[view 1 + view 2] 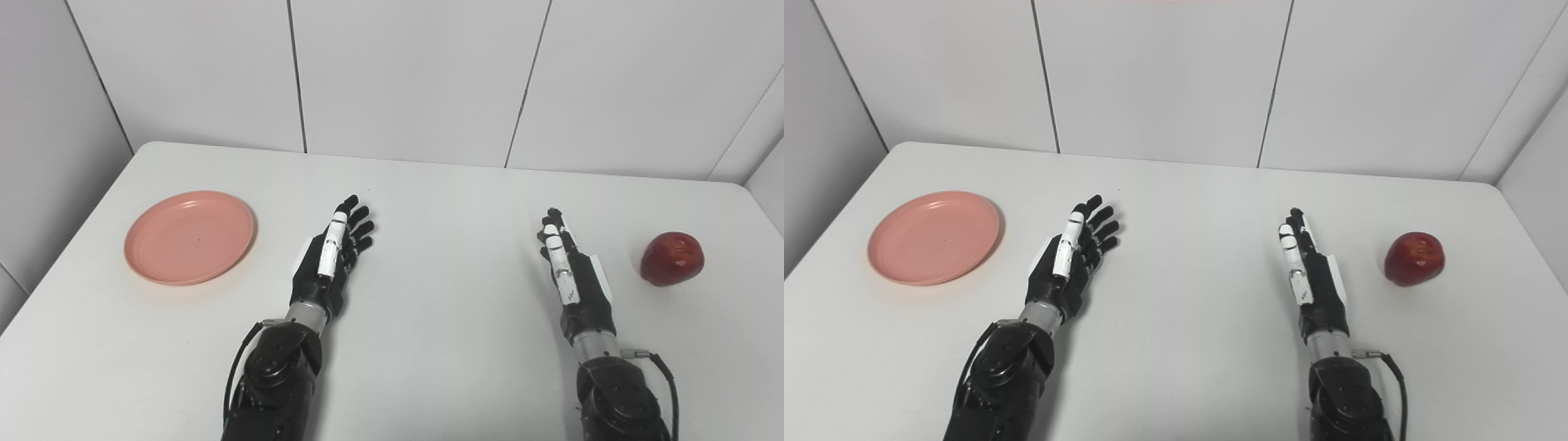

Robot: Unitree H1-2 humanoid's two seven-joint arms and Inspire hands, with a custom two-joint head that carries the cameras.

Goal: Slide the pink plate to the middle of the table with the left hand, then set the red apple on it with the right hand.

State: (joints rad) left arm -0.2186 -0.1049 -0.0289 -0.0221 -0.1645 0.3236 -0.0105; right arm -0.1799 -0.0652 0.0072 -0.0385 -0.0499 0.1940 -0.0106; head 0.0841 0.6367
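The pink plate [189, 237] lies at the left of the white bench [429, 343], the red apple [672, 258] at far right. Between them the left hand [334, 254] and right hand [569, 269] are both empty with fingers extended, seemingly just above the surface; nothing lies between either hand and its object.

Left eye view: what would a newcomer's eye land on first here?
Colour against white: the pink plate on the table's left side and the red apple near its right edge. Between them, the black left hand and right hand lie open, holding nothing, each apart from its target.
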